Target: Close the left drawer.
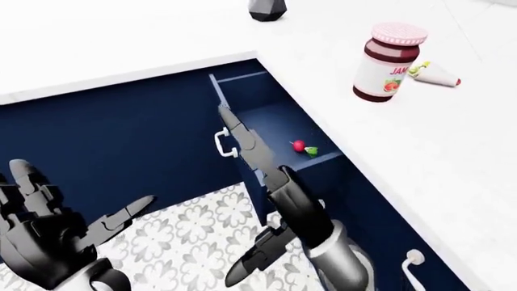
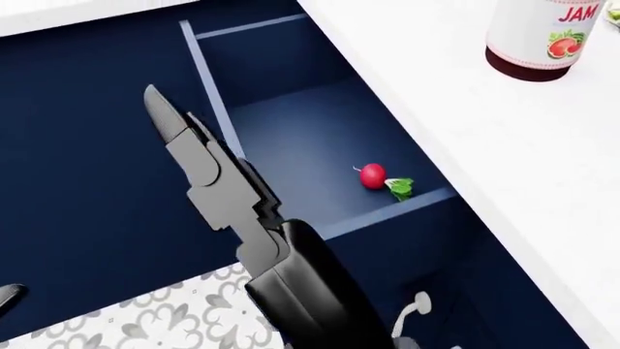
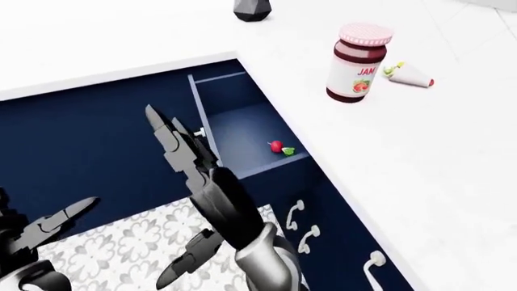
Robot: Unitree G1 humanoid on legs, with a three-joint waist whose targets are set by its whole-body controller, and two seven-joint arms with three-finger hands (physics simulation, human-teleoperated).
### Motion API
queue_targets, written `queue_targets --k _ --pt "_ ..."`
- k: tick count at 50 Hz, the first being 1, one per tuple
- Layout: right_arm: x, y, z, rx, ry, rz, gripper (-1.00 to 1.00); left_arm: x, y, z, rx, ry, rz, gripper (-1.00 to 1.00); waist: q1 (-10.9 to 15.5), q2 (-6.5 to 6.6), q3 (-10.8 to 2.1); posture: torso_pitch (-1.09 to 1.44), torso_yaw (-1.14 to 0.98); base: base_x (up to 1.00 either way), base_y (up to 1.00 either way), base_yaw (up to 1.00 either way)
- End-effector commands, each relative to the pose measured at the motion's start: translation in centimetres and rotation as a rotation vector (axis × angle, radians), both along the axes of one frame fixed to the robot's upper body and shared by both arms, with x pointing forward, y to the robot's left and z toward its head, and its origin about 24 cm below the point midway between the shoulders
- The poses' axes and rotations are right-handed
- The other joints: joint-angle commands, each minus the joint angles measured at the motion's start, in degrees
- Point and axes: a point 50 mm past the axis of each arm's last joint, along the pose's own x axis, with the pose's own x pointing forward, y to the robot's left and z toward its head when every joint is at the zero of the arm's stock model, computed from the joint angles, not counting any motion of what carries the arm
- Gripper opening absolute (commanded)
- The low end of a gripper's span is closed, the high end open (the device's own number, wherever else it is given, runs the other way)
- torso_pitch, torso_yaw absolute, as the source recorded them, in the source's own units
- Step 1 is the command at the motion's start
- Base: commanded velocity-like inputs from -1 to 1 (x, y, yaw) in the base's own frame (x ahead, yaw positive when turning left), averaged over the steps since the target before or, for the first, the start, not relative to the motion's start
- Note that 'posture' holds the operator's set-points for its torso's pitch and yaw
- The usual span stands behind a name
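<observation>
Inside the open left drawer (image 2: 291,131) lies a radish (image 2: 372,176); right hand (image 1: 242,136) outstretched, fingers unclenched.

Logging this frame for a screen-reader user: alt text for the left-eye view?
The navy drawer stands open with a radish inside, the right hand stretched flat across its white handle. Jam jar on the white counter; left hand open, low at left.

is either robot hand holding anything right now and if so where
Nothing is held. The right robot hand has straight fingers by the open drawer's front; the left robot hand is spread open over the floor.
</observation>
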Motion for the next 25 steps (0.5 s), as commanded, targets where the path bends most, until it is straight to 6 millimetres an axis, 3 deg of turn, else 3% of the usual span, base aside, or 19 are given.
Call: queue_targets --k 1,11,25 --pt "-0.5 0.2 1.1 0.028 -0.057 0.023 1.00 -0.2 -0.4 1.1 0.036 -0.061 -0.009 1.00 0.0 0.39 -0.68 0.00 0.00 0.00 0.00 0.00" --pt "-0.7 2.3 0.5 0.020 -0.018 0.143 1.00 -0.3 -0.1 1.1 0.038 -0.064 -0.001 1.00 -0.1 0.72 -0.52 0.00 0.00 0.00 0.00 0.00" --pt "-0.8 3.6 -2.0 -0.027 0.055 0.214 1.00 -0.2 -0.3 1.0 0.037 -0.061 -0.014 1.00 -0.2 0.79 -0.49 0.00 0.00 0.00 0.00 0.00"
